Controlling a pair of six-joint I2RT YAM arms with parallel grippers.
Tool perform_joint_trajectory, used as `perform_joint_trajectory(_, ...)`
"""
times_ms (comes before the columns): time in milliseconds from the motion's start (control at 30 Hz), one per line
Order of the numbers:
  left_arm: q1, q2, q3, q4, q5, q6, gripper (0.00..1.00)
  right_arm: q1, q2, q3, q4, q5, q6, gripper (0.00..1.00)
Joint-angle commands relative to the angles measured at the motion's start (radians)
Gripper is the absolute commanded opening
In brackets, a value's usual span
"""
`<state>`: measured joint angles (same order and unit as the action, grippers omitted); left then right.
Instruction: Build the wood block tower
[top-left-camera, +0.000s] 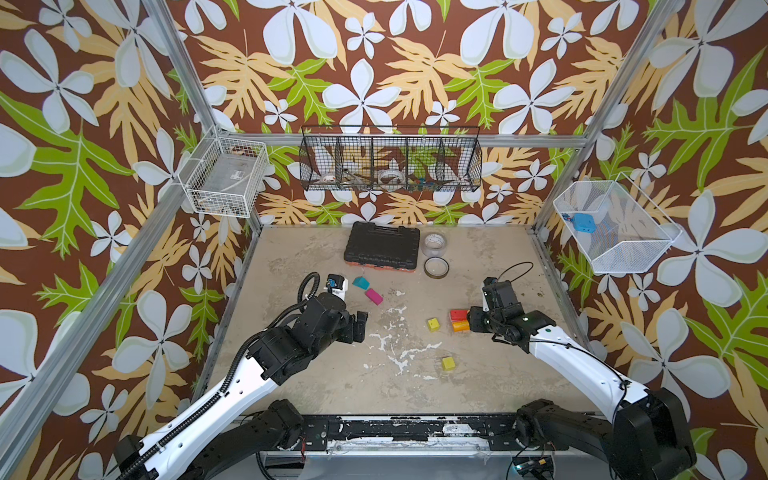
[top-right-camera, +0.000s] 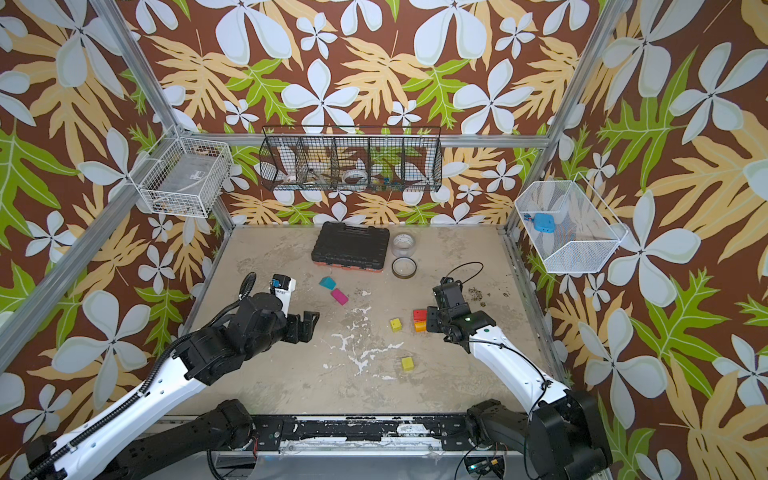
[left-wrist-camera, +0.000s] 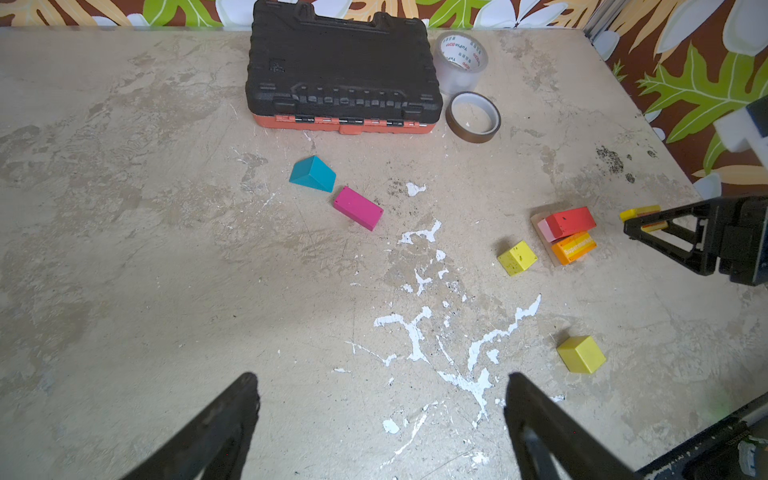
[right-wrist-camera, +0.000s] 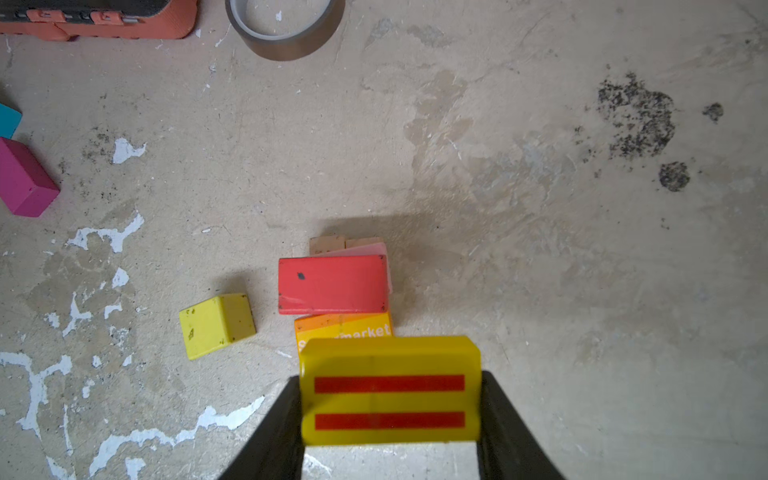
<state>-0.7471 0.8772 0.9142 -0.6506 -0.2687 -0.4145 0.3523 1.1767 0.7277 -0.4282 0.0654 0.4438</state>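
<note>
Black tool case (top-left-camera: 381, 247) lying at the far side of the table (top-left-camera: 316, 374); clear tape roll (left-wrist-camera: 461, 72) and brown tape roll (left-wrist-camera: 473, 137) sitting just beside it; black wire basket (top-left-camera: 390, 183) hanging on the floral wall.

White lettering ending in "market" is seen on the orange wooden block (right-wrist-camera: 345, 331), low in the middle of the right wrist view. Its start is hidden by the yellow red-striped wooden block (right-wrist-camera: 390, 390). Red print reading "YuPin" is carried inside the clear tape roll (left-wrist-camera: 460, 54), upper right of centre in the left wrist view.

The brick (right-wrist-camera: 390, 390) is yellow with two red stripes; the wedge (left-wrist-camera: 312, 173) teal; the case (left-wrist-camera: 340, 66) black over orange.
</note>
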Motion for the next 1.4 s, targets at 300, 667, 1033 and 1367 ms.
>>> perform_joint_trajectory(300, 0.002, 0.007, 0.0, 0.009, -0.009, 0.0, 0.93, -0.002, 0.029, -0.032, 0.029, -0.039, -0.001, 0.25)
perform_joint_trajectory(667, 0.002, 0.017, 0.0, 0.009, -0.014, -0.003, 0.93, 0.003, 0.048, -0.063, 0.058, -0.073, 0.015, 0.28)
perform_joint_trajectory(1033, 0.002, 0.019, 0.0, 0.006, -0.015, -0.005, 0.93, 0.029, 0.069, -0.044, 0.043, -0.033, 0.012, 0.31)
perform_joint_trajectory(1367, 0.002, 0.016, 0.002, 0.007, -0.015, -0.003, 0.93, 0.04, 0.097, -0.018, 0.036, -0.007, 0.002, 0.32)
